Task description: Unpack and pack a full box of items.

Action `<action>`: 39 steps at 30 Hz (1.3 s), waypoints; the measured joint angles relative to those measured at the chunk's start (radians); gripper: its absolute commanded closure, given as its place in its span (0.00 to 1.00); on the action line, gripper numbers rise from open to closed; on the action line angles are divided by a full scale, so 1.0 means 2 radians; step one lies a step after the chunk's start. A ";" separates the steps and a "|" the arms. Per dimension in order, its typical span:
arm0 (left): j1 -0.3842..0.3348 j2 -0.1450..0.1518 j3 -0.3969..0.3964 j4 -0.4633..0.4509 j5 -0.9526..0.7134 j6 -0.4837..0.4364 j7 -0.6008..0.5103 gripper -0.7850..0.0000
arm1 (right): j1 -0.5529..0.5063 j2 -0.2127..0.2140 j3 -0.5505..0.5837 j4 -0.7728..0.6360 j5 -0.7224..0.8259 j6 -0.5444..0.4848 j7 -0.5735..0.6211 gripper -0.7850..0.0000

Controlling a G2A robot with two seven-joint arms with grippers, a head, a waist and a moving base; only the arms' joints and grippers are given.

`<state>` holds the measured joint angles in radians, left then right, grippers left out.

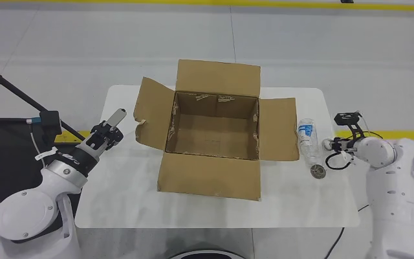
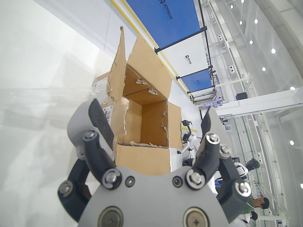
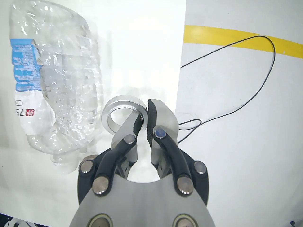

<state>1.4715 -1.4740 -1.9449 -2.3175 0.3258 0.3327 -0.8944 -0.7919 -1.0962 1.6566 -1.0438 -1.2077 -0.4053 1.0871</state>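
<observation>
An open, empty cardboard box (image 1: 217,139) stands mid-table with its flaps spread; it also fills the far part of the left wrist view (image 2: 142,109). A crushed clear plastic bottle (image 1: 308,137) with a blue and white label lies to the box's right (image 3: 54,72). Just to the right of the bottle is a silver metal ring (image 1: 317,171). My right gripper (image 3: 144,120) is shut on the ring's (image 3: 118,109) wall, one finger inside and one outside. My left gripper (image 2: 151,112) stands open and empty to the left of the box (image 1: 115,122).
The white table (image 1: 213,213) ends close to the right of the ring. A thin black cable (image 3: 236,45) and a yellow line lie on the floor beyond that edge. A black stand (image 1: 39,120) is off the table's left side.
</observation>
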 measured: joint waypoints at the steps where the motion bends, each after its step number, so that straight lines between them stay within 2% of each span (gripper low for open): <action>1: 0.000 0.000 0.000 0.000 0.000 0.000 0.000 0.00 | 0.003 0.000 -0.003 0.005 -0.001 -0.001 0.001 0.95; 5: 0.000 0.000 0.000 0.000 0.000 0.000 0.000 0.00 | 0.014 0.001 -0.016 0.026 -0.003 -0.004 -0.002 0.81; 7: 0.000 0.000 0.000 0.000 0.000 0.000 0.000 0.00 | 0.018 0.002 -0.020 0.033 -0.003 -0.004 -0.004 0.77; 14: 0.000 0.000 0.000 0.000 0.000 0.000 0.000 0.00 | 0.024 0.005 -0.030 0.044 0.001 -0.006 -0.008 0.74; 16: 0.000 0.000 0.000 0.000 0.000 0.000 0.000 0.00 | 0.023 0.006 -0.030 0.043 0.003 -0.005 -0.009 0.69; 17: 0.000 0.000 0.000 0.000 0.000 0.000 0.000 0.00 | 0.022 0.008 -0.029 0.039 0.003 -0.004 -0.010 0.62; 18: 0.000 0.000 0.000 0.000 0.000 0.000 0.000 0.00 | 0.020 0.008 -0.028 0.034 0.003 -0.002 -0.010 0.61; 20: 0.000 0.000 0.000 0.000 0.000 0.000 0.000 0.00 | 0.014 0.011 -0.023 0.019 0.005 0.002 -0.012 0.50; 21: 0.000 0.000 0.000 0.000 0.000 0.000 0.000 0.00 | 0.010 0.012 -0.021 0.009 0.005 0.005 -0.012 0.33; 22: 0.000 0.000 0.000 0.000 0.000 0.000 0.000 0.00 | 0.006 0.013 -0.018 -0.002 0.006 0.008 -0.010 0.11; 23: 0.000 0.000 0.000 0.000 0.000 0.000 0.000 0.00 | -0.001 0.015 -0.012 -0.020 0.009 0.013 -0.009 0.00; 30: 0.000 0.000 0.000 0.000 0.000 0.000 0.000 0.00 | -0.063 0.020 0.023 -0.156 0.075 0.018 -0.009 0.00; 35: 0.000 0.000 0.000 0.000 0.000 0.000 0.000 0.00 | -0.113 0.020 0.042 -0.250 0.183 -0.003 -0.028 0.00; 39: 0.000 0.000 0.000 0.000 0.000 0.000 0.000 0.00 | -0.132 0.019 0.035 -0.291 0.264 -0.021 -0.026 0.00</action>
<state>1.4715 -1.4740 -1.9449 -2.3175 0.3258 0.3327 -0.8944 -1.0565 -1.0575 1.7268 -1.6266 -0.6792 -0.4469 1.0358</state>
